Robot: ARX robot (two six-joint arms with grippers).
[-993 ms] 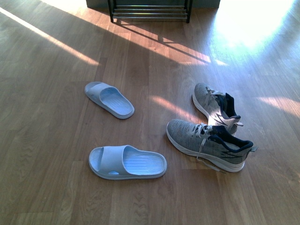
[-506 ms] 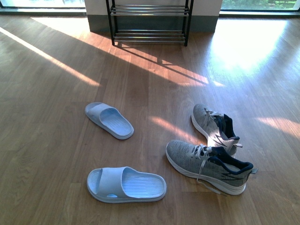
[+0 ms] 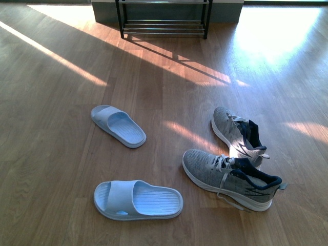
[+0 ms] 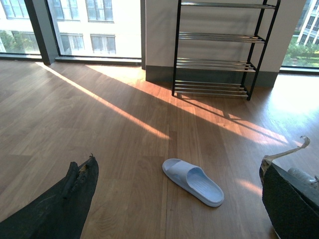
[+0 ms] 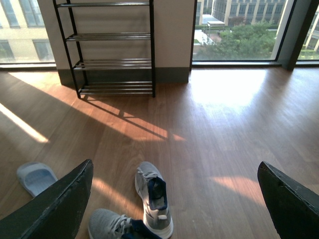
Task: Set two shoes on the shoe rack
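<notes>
Two grey knit shoes with navy collars and white soles lie on the wooden floor at the right of the front view. The nearer shoe [image 3: 230, 179] points left, and the farther shoe [image 3: 237, 136] lies just behind it, touching it. The shoe rack [image 3: 164, 20], black-framed with chrome rods, stands against the far wall with nothing on its shelves [image 5: 112, 50]. Neither arm shows in the front view. My left gripper [image 4: 178, 164] is open above the floor, well short of the rack [image 4: 219, 50]. My right gripper [image 5: 175, 168] is open, short of both shoes [image 5: 154, 199] and higher than them.
Two light blue slippers lie left of the shoes, one farther back [image 3: 119, 126] and one near the front [image 3: 138, 200]. Bare wooden floor with sun stripes stretches between shoes and rack. Tall windows flank the rack's wall.
The front view has tilted up and then partly back down, so the rack and shoes shift in the picture. Shoes and slippers lie where they were.
</notes>
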